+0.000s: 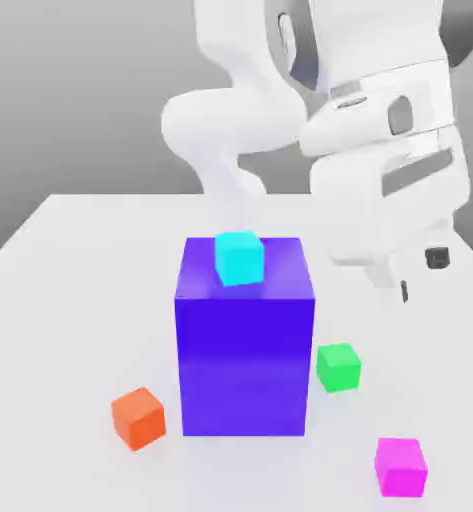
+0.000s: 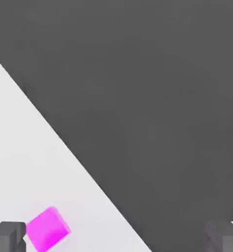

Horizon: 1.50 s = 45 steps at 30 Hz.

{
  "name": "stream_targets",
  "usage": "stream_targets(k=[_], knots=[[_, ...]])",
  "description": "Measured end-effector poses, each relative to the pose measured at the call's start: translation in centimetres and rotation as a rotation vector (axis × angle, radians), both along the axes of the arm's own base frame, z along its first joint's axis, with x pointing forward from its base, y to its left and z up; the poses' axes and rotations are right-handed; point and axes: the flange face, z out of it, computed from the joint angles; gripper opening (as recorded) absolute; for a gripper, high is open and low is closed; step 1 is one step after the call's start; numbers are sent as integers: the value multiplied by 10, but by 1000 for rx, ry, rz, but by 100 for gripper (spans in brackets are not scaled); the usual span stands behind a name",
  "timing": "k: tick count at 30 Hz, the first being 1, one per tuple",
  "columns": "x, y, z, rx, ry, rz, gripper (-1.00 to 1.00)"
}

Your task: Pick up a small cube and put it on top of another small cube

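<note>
The small magenta cube (image 1: 400,466) lies on the white table near the front edge, at the exterior view's right. In the hand view the same cube (image 2: 48,229) sits close to one dark fingertip (image 2: 7,236), on its inner side. My gripper (image 1: 420,275) hangs well above the table, higher than and behind the magenta cube, to the right of the big block. Its fingers stand wide apart with nothing between them, so my gripper (image 2: 116,241) is open. A small green cube (image 1: 338,366), a small orange cube (image 1: 138,417) and a small cyan cube (image 1: 240,256) are also in view.
A tall blue-violet block (image 1: 245,340) stands mid-table with the cyan cube on its top. The green cube rests by its right side, the orange one at its front left. In the hand view the table (image 2: 19,147) ends at a diagonal edge against dark floor.
</note>
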Motion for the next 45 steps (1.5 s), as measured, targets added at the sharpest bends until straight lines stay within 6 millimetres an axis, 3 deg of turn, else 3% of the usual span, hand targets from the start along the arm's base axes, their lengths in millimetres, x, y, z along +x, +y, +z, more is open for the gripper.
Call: stream_targets(k=[5,10,14,15,22,27,38,45], knots=[[-13,29,-87,-109,69,234,0],[-34,43,-166,-228,126,458,0],[-37,45,-221,-247,133,496,0],[-38,45,-233,-247,134,497,-100],[-38,45,-235,-248,136,498,-100],[-42,45,-180,-243,140,493,-100],[-153,30,-136,-174,194,361,-100],[-217,5,-127,-221,168,266,-100]])
